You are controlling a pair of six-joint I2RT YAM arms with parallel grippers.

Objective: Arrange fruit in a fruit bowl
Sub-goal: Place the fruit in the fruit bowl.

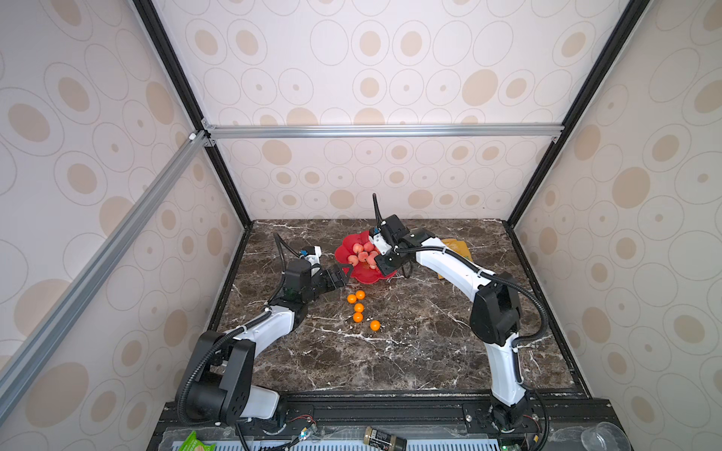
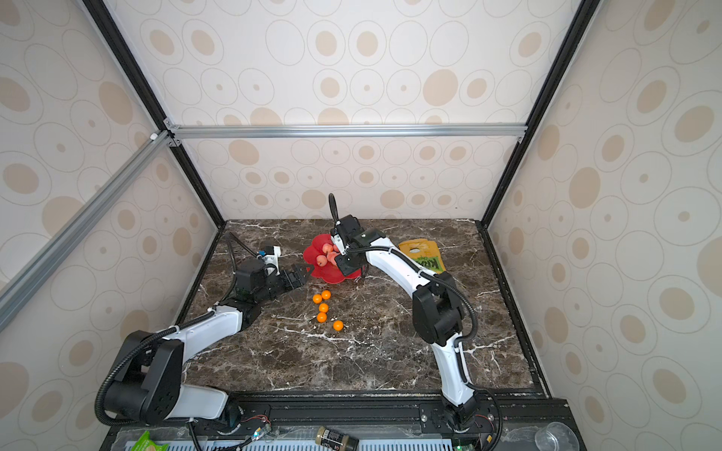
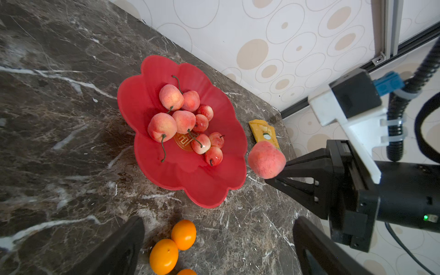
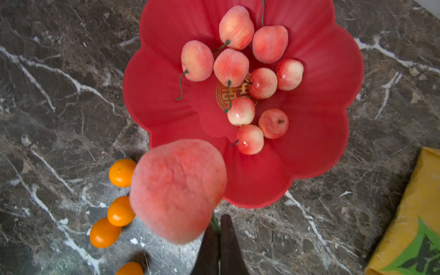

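The red flower-shaped fruit bowl [image 1: 365, 276] [image 2: 333, 275] [image 3: 190, 181] [image 4: 309, 147] stands at the back middle of the marble table. Several pink-red fruit [image 3: 184, 121] [image 4: 231, 66] lie around its gold centre mark. My right gripper [image 4: 219, 226] [image 3: 283, 166] is shut on the green stem of one more pink fruit [image 4: 177, 190] [image 3: 266, 159], which hangs above the bowl's near rim. My left gripper [image 3: 219, 238] [image 1: 345, 271] stands open and empty just left of the bowl. Several orange fruit [image 1: 357, 308] [image 2: 322, 308] [image 3: 183, 234] [image 4: 121, 172] lie on the table in front of the bowl.
A yellow-green snack bag [image 1: 457, 248] [image 2: 422, 255] [image 4: 414, 214] lies flat right of the bowl, partly under the right arm. Patterned walls close in the back and both sides. A dark jar [image 1: 385, 437] and a clear cup [image 1: 601, 435] sit on the front ledge.
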